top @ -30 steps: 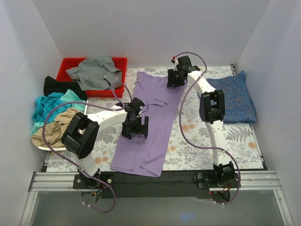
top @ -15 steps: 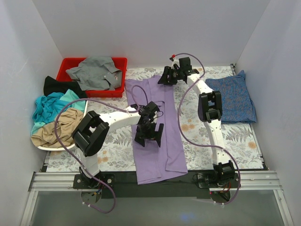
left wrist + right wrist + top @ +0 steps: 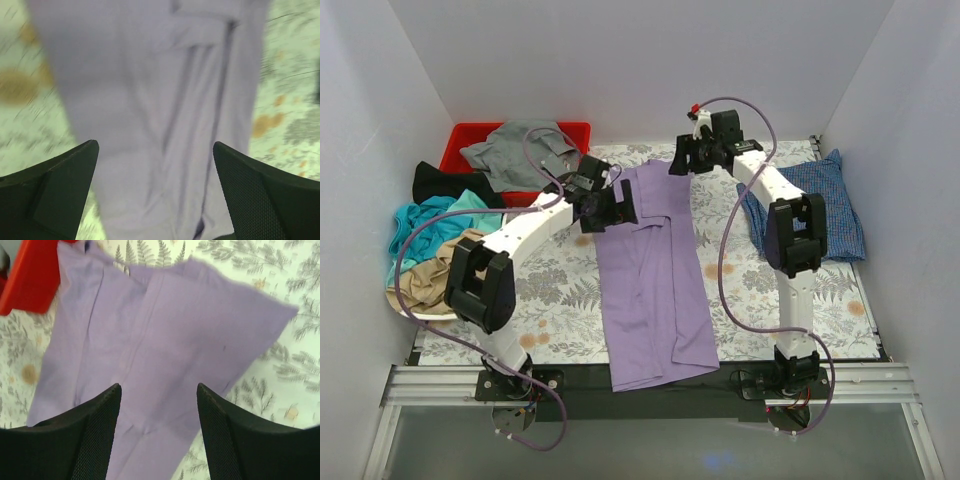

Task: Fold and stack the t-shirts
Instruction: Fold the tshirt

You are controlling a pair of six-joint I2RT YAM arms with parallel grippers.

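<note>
The lavender t-shirt (image 3: 655,290) lies as a long narrow strip down the middle of the floral cover, its sides folded in. My left gripper (image 3: 613,208) hovers open over its far left end; the left wrist view shows blurred lavender cloth (image 3: 150,90) between the spread fingers of this gripper (image 3: 155,145). My right gripper (image 3: 682,162) is open and empty above the shirt's far right corner, with the lavender cloth (image 3: 165,325) below the gripper (image 3: 159,386). The blue checked t-shirt (image 3: 830,205) lies folded at the right, partly behind the right arm.
A red bin (image 3: 470,135) at the back left holds a grey shirt (image 3: 520,150); the bin's corner shows in the right wrist view (image 3: 27,280). Black (image 3: 440,182), teal (image 3: 420,225) and tan (image 3: 435,272) shirts are heaped at the left edge. White walls close in three sides.
The lavender shirt was turned straight, its near end swinging right. My left gripper then moved from the shirt's middle up to its far left end. My right gripper stayed near the far end.
</note>
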